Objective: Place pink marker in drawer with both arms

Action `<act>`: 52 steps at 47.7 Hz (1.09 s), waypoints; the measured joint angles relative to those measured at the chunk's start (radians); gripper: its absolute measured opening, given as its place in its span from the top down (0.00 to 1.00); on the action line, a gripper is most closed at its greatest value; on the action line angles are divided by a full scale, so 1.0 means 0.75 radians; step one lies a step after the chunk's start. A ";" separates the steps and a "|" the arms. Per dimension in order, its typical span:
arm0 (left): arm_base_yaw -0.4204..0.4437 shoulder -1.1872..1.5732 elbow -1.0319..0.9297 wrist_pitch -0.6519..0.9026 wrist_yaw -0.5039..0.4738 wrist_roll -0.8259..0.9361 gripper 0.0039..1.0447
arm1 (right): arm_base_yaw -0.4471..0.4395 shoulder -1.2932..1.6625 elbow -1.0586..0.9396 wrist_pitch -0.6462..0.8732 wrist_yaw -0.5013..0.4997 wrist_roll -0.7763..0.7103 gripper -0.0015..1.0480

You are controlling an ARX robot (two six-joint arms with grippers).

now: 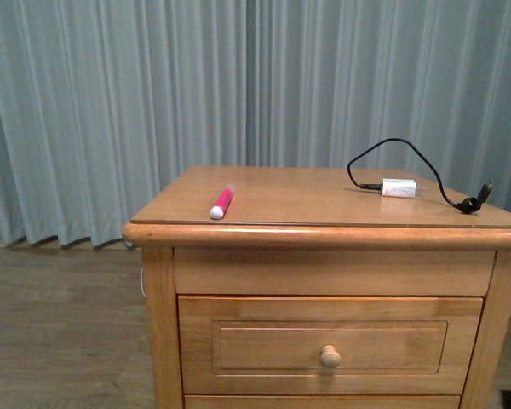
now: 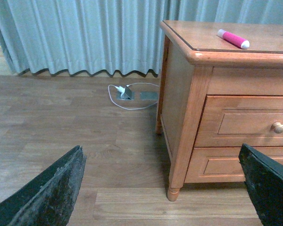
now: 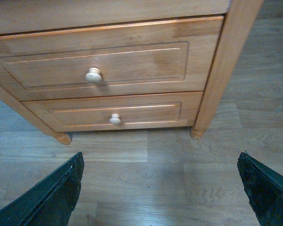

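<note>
The pink marker [image 1: 222, 203] lies on the nightstand's top near its front left corner, white end toward me; it also shows in the left wrist view [image 2: 233, 38]. The drawer [image 1: 330, 344], the taller front with a recessed panel and a round knob [image 1: 330, 356], is shut; it shows in the left wrist view [image 2: 247, 123] and the right wrist view [image 3: 96, 68]. Neither arm shows in the front view. My left gripper [image 2: 162, 188] is open and empty, low over the floor beside the nightstand. My right gripper [image 3: 160, 188] is open and empty, low in front of the drawers.
A white charger plug [image 1: 399, 187] with a black cable [image 1: 426, 162] lies on the top at the right. A shorter drawer front [image 3: 115, 115] sits below. A floor socket with a white cable [image 2: 127, 92] lies by the grey curtain [image 1: 111, 102].
</note>
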 joint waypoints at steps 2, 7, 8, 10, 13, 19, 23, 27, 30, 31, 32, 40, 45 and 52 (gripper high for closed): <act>0.000 0.000 0.000 0.000 -0.001 0.000 0.06 | 0.034 0.177 0.092 0.061 0.026 0.021 0.08; 0.000 0.000 0.000 0.000 0.000 -0.001 0.06 | 0.073 0.516 0.289 0.155 0.079 0.054 0.08; 0.000 0.000 0.000 0.000 0.000 0.000 0.06 | 0.079 0.587 0.332 0.173 0.092 0.053 0.08; 0.000 0.000 0.000 0.000 0.000 -0.001 0.06 | 0.089 0.718 0.418 0.193 0.119 0.049 0.08; 0.000 0.000 0.000 0.000 0.000 0.000 0.06 | 0.102 0.847 0.514 0.201 0.151 0.031 0.08; 0.000 0.000 0.000 0.000 -0.001 -0.001 0.06 | 0.139 1.010 0.659 0.197 0.186 -0.024 0.08; 0.000 0.000 0.000 0.000 0.000 -0.001 0.06 | 0.172 1.075 0.731 0.183 0.189 -0.048 0.08; 0.000 0.000 0.000 0.000 -0.001 -0.001 0.06 | 0.202 1.126 0.797 0.178 0.197 -0.064 0.08; 0.000 0.000 0.000 0.000 0.000 -0.001 0.06 | 0.222 1.166 0.847 0.180 0.207 -0.076 0.08; 0.000 0.000 0.000 0.000 0.000 0.000 0.06 | 0.224 1.173 0.855 0.182 0.208 -0.079 0.08; 0.000 0.000 0.000 0.000 0.000 -0.001 0.06 | 0.229 1.187 0.869 0.185 0.214 -0.082 0.08; 0.000 0.000 0.000 0.000 0.000 0.000 0.06 | 0.219 1.289 0.952 0.190 0.256 -0.083 0.08; 0.000 0.000 0.000 0.000 0.000 -0.001 0.06 | 0.200 1.345 1.003 0.181 0.262 -0.072 0.08; 0.000 0.000 0.000 0.000 0.000 0.000 0.06 | 0.196 1.374 1.039 0.181 0.259 -0.068 0.08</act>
